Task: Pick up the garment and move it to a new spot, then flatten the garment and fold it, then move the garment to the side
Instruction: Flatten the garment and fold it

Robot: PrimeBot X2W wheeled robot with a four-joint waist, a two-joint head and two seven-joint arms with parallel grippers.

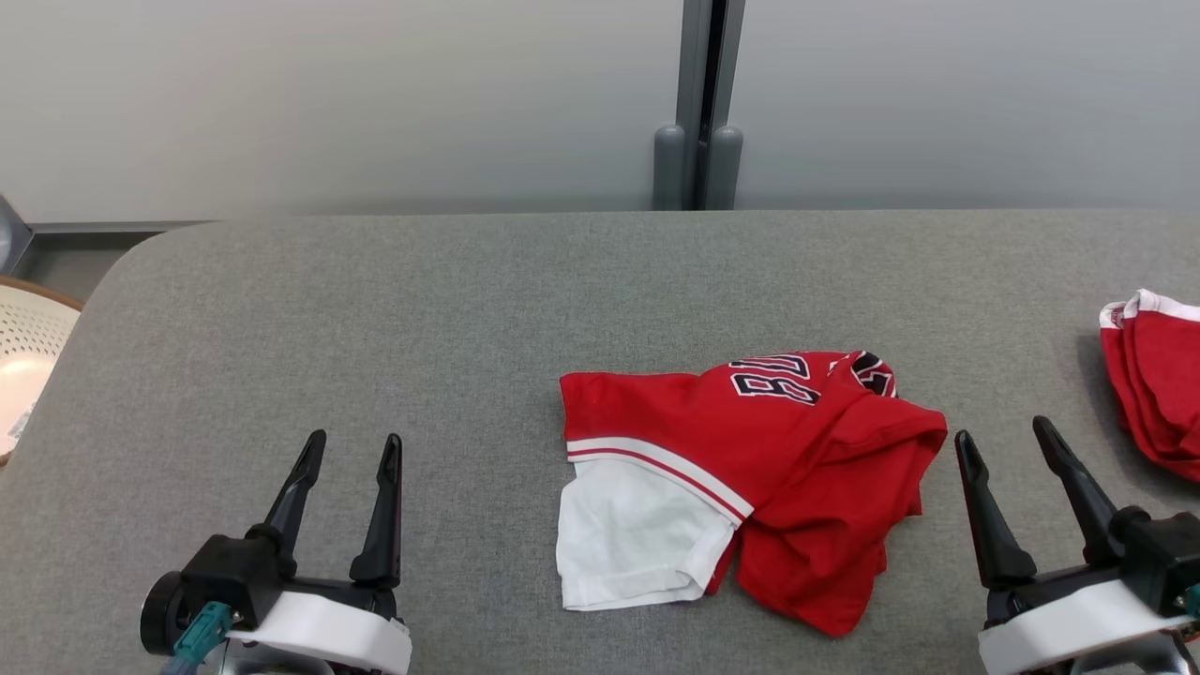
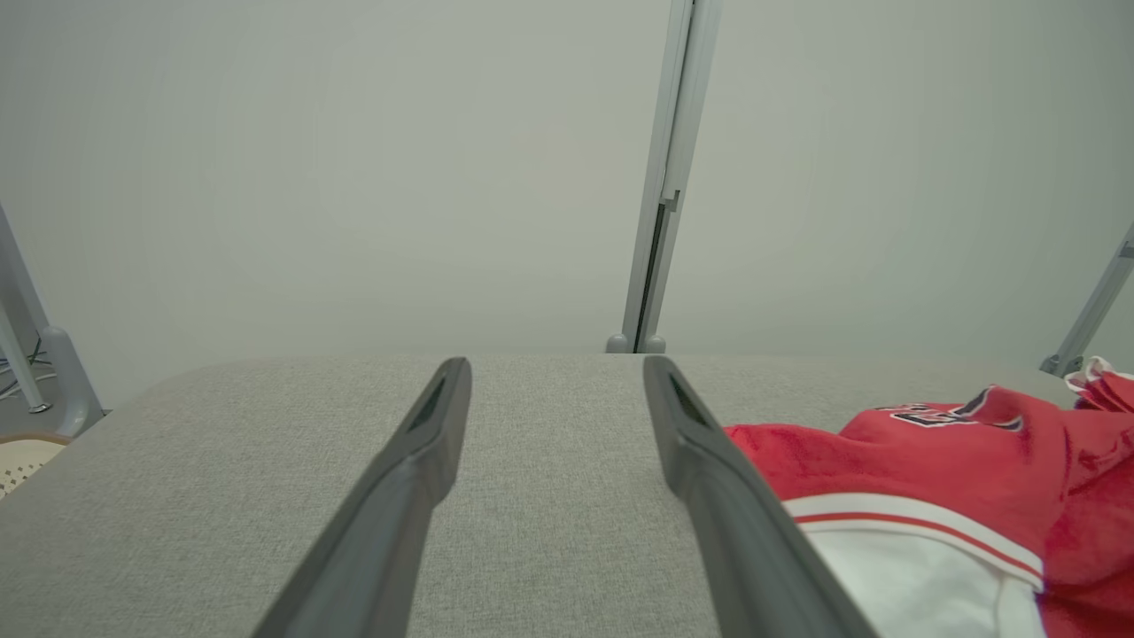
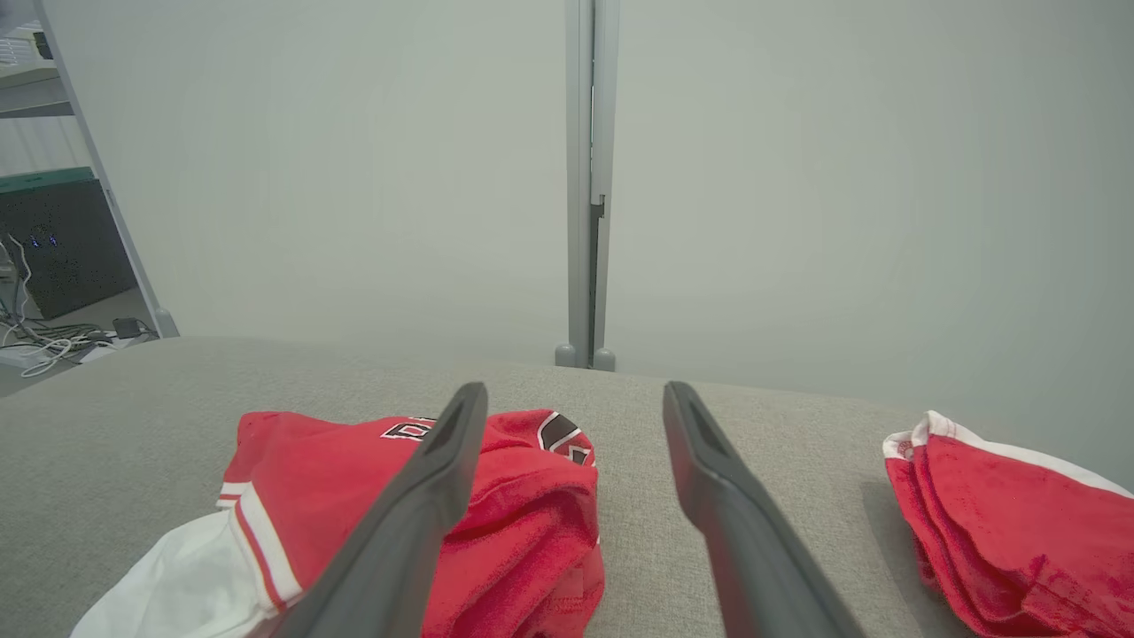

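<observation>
A crumpled red garment (image 1: 750,469) with white trim, a white panel and black lettering lies bunched on the grey table (image 1: 375,309), just right of centre. It also shows at the right of the left wrist view as the garment (image 2: 930,461) and at the lower left of the right wrist view as the garment (image 3: 354,478). My left gripper (image 1: 352,448) hovers open near the front left, well clear of the cloth, nothing between its fingers (image 2: 425,461). My right gripper (image 1: 1005,433) stands open just right of the garment's edge, also empty, its fingers (image 3: 709,478) apart.
A second red cloth with white trim (image 1: 1153,375) lies folded at the table's right edge, seen too as the cloth (image 3: 1001,523). A pale perforated basket (image 1: 23,356) sits off the left edge. A grey wall with a vertical post (image 1: 698,103) runs behind the table.
</observation>
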